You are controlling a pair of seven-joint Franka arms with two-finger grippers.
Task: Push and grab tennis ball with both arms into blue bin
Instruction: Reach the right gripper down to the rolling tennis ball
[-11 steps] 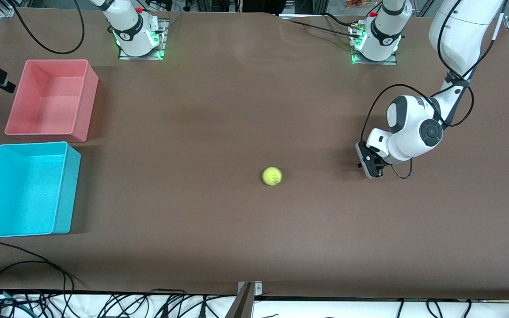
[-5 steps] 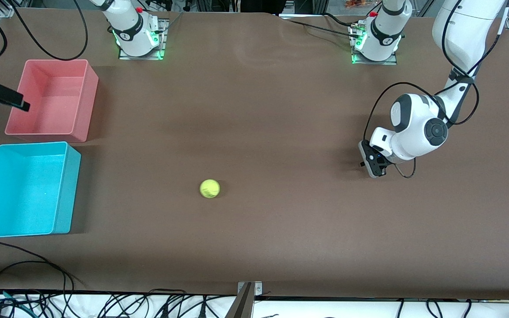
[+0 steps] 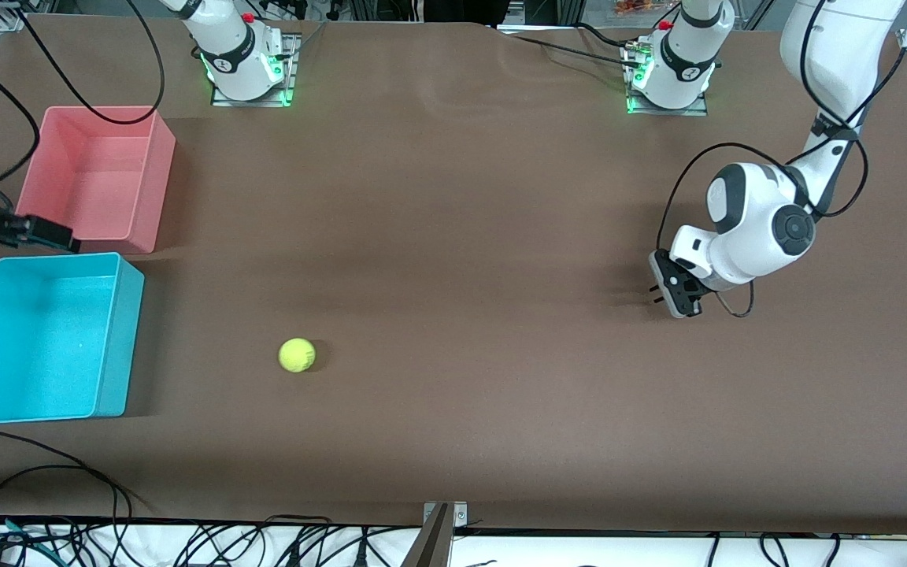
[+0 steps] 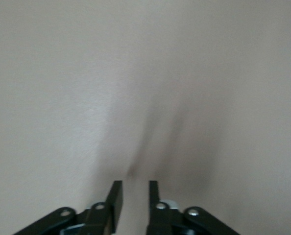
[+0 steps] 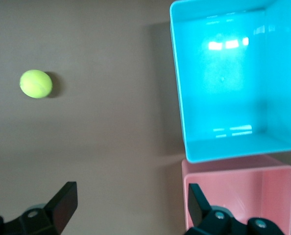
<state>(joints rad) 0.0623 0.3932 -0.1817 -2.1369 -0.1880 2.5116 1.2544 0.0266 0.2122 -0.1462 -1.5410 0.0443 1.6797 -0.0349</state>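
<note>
The tennis ball (image 3: 297, 355) has rolled away from my nearly closed left end effector (image 3: 658, 293) toward my wide-open right end effector (image 5: 128, 208) near the blue bin (image 3: 119, 339); pickup comes next.

1. We're seeing the right gripper (image 3: 36, 232) running off the front view's edge.
2. We're losing the tennis ball (image 3: 296, 355) lettering; too small.
3. Left gripper (image 4: 134, 200) finger bases are partly cropped.

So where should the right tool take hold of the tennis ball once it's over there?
Probably from straight above, fingers closing across the widest middle of the tennis ball. It is round, so no side is better, and it lies on bare table beside the blue bin without touching it, leaving room all around. The right tool is open, over the table by both bins. The left tool is moving, nearly closed.
</note>
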